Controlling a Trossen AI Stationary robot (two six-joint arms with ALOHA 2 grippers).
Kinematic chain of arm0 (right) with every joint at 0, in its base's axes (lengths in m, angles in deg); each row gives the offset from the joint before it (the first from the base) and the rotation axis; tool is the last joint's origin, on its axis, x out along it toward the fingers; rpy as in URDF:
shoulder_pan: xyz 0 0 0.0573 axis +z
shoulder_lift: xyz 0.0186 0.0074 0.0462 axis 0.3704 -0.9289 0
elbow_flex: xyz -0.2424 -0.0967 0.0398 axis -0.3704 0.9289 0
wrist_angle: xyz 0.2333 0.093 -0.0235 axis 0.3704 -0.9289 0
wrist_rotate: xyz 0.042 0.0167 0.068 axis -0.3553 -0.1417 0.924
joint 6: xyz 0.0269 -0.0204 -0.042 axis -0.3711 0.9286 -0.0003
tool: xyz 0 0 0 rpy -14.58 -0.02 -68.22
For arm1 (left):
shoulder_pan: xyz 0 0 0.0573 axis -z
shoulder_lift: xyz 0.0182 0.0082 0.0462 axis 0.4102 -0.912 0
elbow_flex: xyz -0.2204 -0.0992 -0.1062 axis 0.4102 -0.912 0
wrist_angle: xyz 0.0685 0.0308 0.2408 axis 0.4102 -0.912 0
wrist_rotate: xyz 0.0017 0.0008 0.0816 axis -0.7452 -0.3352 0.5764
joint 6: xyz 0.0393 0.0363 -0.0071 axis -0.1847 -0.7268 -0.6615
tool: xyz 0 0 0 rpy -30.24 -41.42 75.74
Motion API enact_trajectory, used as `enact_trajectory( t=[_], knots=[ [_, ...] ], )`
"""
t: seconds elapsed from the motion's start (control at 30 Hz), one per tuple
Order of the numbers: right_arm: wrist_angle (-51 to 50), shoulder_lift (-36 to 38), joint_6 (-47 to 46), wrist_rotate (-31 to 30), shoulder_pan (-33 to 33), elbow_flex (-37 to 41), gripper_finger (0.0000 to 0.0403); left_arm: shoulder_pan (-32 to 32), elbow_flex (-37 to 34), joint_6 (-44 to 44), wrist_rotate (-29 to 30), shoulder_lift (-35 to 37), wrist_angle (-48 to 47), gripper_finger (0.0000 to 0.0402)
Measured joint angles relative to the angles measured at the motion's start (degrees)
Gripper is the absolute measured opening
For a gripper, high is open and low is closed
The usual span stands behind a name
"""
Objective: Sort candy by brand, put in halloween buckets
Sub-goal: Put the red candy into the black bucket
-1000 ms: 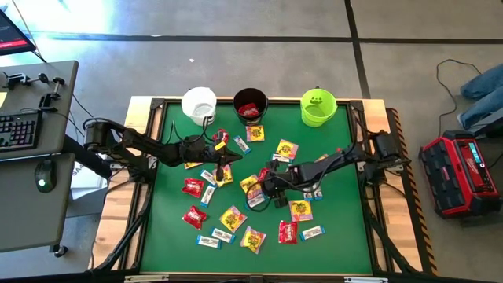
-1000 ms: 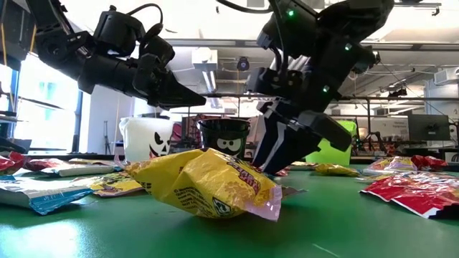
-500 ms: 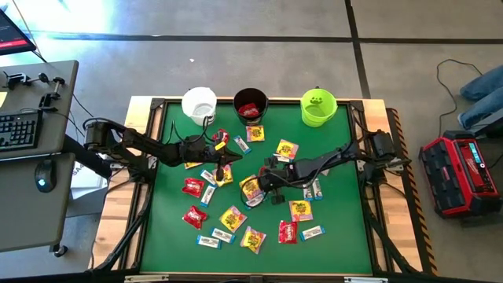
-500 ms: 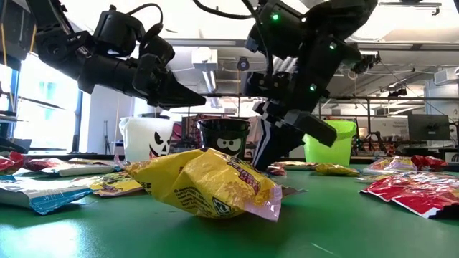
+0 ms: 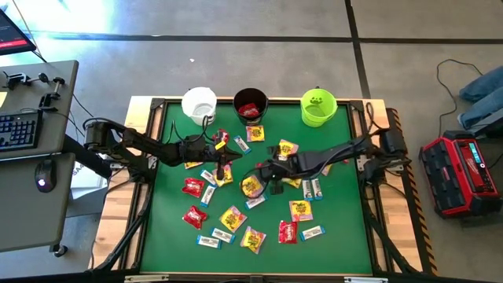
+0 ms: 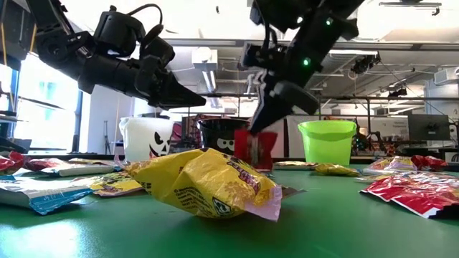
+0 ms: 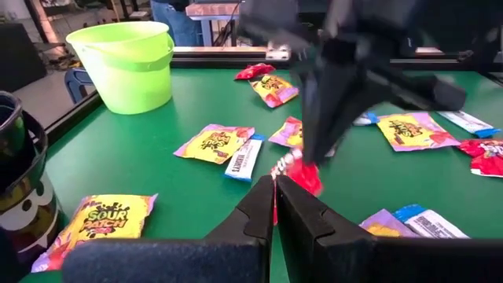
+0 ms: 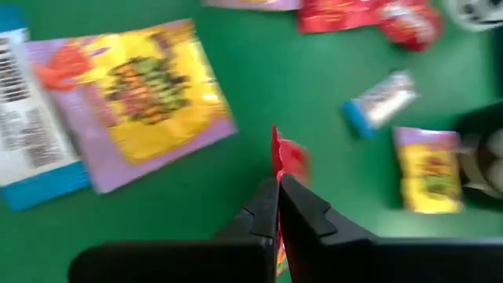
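Note:
Three halloween buckets stand along the far edge: white (image 5: 199,104), black (image 5: 250,104) with red candy inside, and lime green (image 5: 318,108). Candy packets in red, yellow-and-pink and white-and-blue lie scattered over the green mat (image 5: 346,236). My right gripper (image 5: 263,169) hovers over the mat's middle, shut on a red candy packet (image 6: 254,149). My left gripper (image 5: 234,153) hangs still just left of it, above the mat and shut, with nothing seen between its fingers (image 7: 275,189). My right gripper pinches the red packet by its upper edge (image 8: 277,167) between the two fingers (image 8: 263,200). They come at it slanting down from the table's right side. The packet hangs below the fingertips (image 6: 259,129), lifted clear of the mat.
A crumpled yellow packet (image 6: 204,183) lies close to the low camera. More packets (image 5: 251,187) lie under and around both grippers. A desk with a keyboard (image 5: 20,130) stands left of the table. On the floor to the right are a red-and-black case (image 5: 460,173) and a person's legs (image 5: 483,94).
My right gripper has shut on the red packet and risen, shifting toward the table's far edge and tipping less steeply. The packet has come off the mat and now hangs from the fingertips.

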Motion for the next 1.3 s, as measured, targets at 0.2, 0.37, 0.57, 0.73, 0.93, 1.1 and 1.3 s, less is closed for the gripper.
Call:
enact_trajectory(
  t=[0.2,0.37,0.57,0.73,0.93,1.1,1.3],
  knots=[
    [0.16,3.46,2.4,-1.9,-3.51,0.35,0.0,0.0,0.0,0.47,1.22,0.0,-0.05,0.0007],
    [4.15,5.05,5.11,-2.0,-7.6,0.35,0.0,0.0,0.0,0.58,1.62,0.0,-0.08,0.0007],
    [12.41,5.16,8.74,-0.62,-13.95,-1.0,0.0,0.0,0.0,1.14,2.47,0.0,-0.08,0.0007],
    [18.19,5.08,8.82,3.54,-20.12,-4.03,0.0,0.0,0.0,1.52,2.47,0.0,-0.07,0.0007],
    [18.07,1.78,9.13,11.51,-26.65,-10.68,0.0,0.0,0.0,1.63,2.49,0.0,-0.1,0.0007],
    [14.14,-3.92,9.86,14.41,-30.17,-17.39,0.0,0.0,0.0,2.1,2.7,0.0,-0.26,0.0007],
    [8.27,-9.91,8.76,16.38,-33.23,-23.29,0.0,0.0,0.0,2.78,2.17,0.0,-0.75,0.0007]
  ],
)
